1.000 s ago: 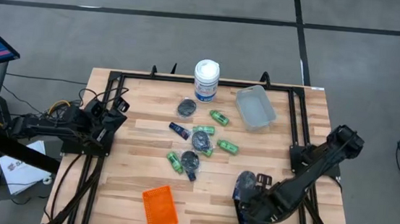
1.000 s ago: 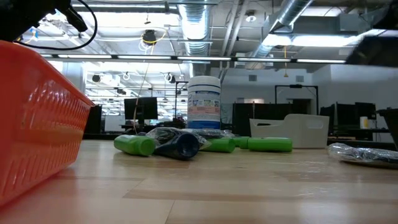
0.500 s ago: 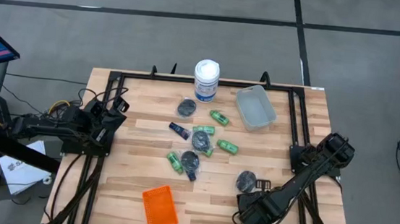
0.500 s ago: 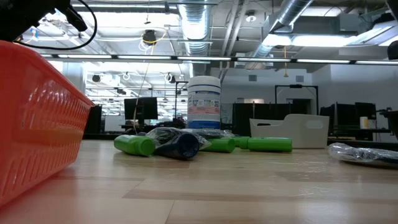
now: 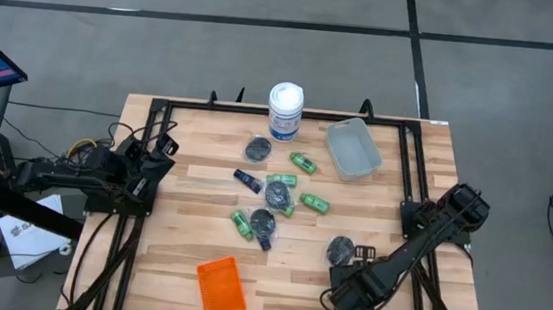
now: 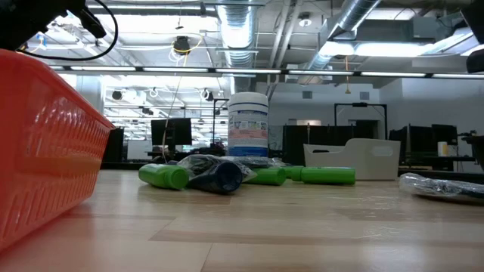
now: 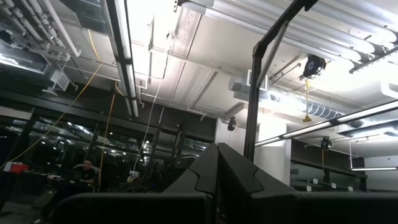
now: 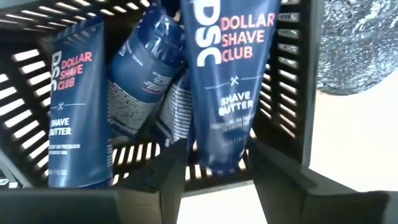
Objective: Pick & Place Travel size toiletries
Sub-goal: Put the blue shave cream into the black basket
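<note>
The right gripper is low over the near right corner of the wooden table. It hangs above a black tray with slots in its sides. A dark blue tube sits between its two fingers. The fingers are a bit apart, one on each side of the tube's end, and I cannot tell if they are squeezing it or have let go. More dark blue tubes lie in the black tray beside it. Just past the tray is a round grey puck in clear wrap.

The left gripper waits at the left edge of the table, pointing up at the ceiling. Its fingers are closed tight with nothing in them.

In the middle of the table lie more small things. There are little green bottles, another blue tube and more grey pucks in wrap. A tall white can stands at the far side. A clear tub sits near it. An orange basket lies at the near edge.
</note>
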